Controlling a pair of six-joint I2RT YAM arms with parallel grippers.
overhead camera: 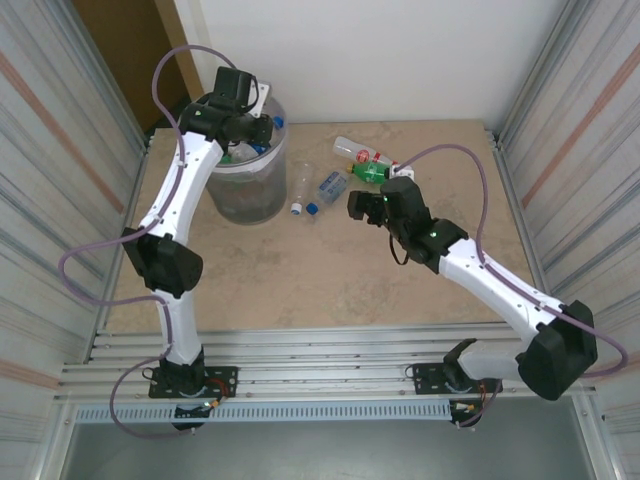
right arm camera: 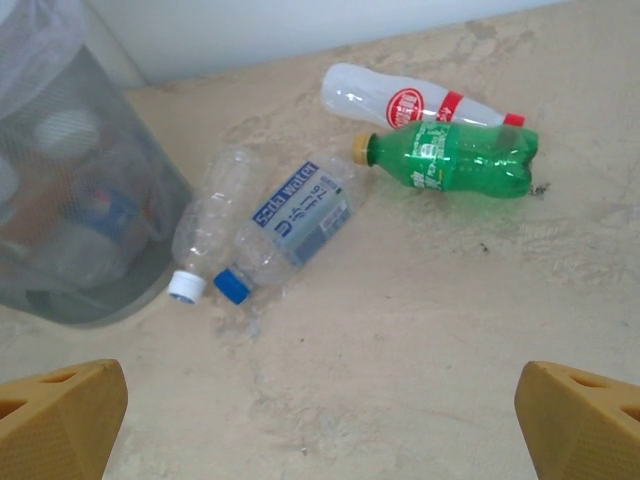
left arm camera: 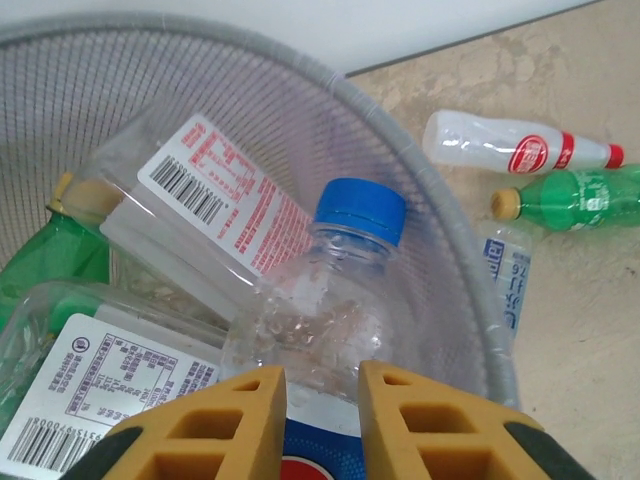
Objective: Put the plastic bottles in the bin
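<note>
My left gripper [overhead camera: 258, 128] is over the bin [overhead camera: 240, 205], shut on a clear bottle with a blue cap [left arm camera: 360, 212] that passes between its yellow fingers [left arm camera: 250, 420]. The cap sits inside the bin's rim [left arm camera: 455, 240]. Several crushed bottles lie inside, one with a white barcode label [left arm camera: 230, 195]. On the table to the right lie a clear white-capped bottle [right arm camera: 205, 235], a blue-labelled one [right arm camera: 295, 220], a green one [right arm camera: 455, 160] and a red-labelled one [right arm camera: 410, 105]. My right gripper [overhead camera: 358, 205] hovers open, in front of and to the right of them, holding nothing.
Corrugated metal walls close in the table [overhead camera: 330, 280] on the left and right, and a white wall stands at the back. The beige tabletop in front of the bottles is bare [right arm camera: 400, 360]. The bin [right arm camera: 70, 200] stands at the far left.
</note>
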